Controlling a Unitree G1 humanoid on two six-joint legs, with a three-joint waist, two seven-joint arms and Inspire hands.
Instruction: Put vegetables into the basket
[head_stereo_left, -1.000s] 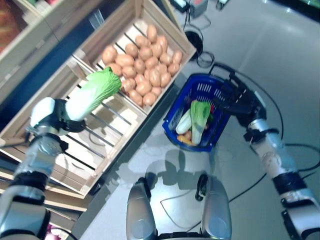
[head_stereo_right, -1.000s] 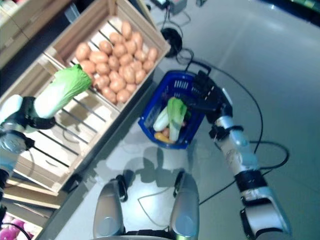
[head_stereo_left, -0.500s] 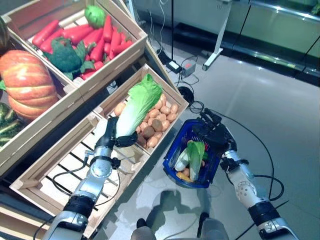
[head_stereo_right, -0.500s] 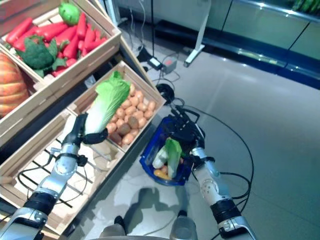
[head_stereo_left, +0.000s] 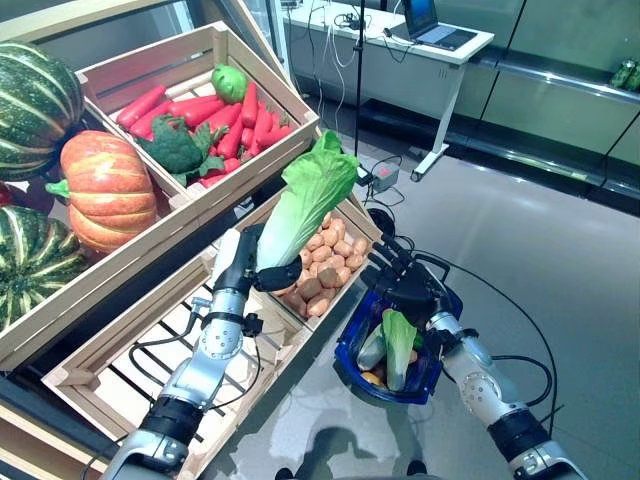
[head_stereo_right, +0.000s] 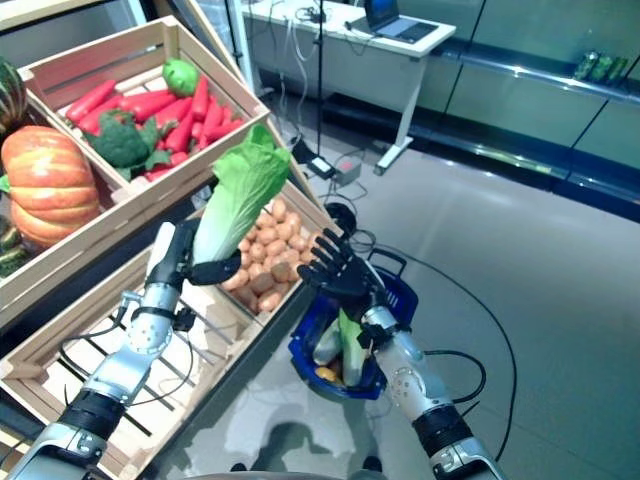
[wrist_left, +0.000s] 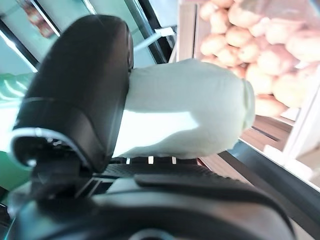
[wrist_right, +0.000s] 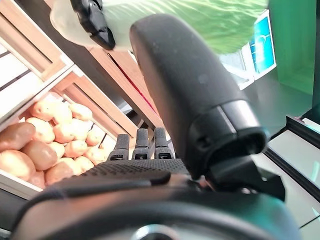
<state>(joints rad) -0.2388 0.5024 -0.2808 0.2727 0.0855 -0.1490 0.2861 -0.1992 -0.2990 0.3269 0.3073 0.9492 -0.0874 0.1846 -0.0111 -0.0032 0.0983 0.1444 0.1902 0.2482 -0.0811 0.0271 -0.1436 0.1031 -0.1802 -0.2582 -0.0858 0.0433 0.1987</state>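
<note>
My left hand (head_stereo_left: 246, 266) is shut on the white stem of a long napa cabbage (head_stereo_left: 305, 200), held upright above the potato crate; its wrist view shows the pale stem (wrist_left: 185, 115) against the thumb (wrist_left: 80, 100). A blue basket (head_stereo_left: 427, 372) hangs low to the right by my right forearm. It holds another napa cabbage (head_stereo_left: 397, 338), a pale vegetable and something orange. My right hand (head_stereo_left: 405, 285) is over the basket's far rim, open, with fingers (wrist_right: 142, 145) straight and spread (head_stereo_right: 335, 268).
A wooden crate of potatoes (head_stereo_left: 322, 275) lies under the held cabbage, next to a slatted crate (head_stereo_left: 120, 365). Above them a crate (head_stereo_left: 200, 110) holds carrots, broccoli and a green pepper. Pumpkins (head_stereo_left: 105, 190) sit left. A desk (head_stereo_left: 400, 40) stands behind.
The camera has tilted up, bringing the upper crates and desk into view. My left hand has lifted the cabbage over the potato crate. My right hand has risen over the basket.
</note>
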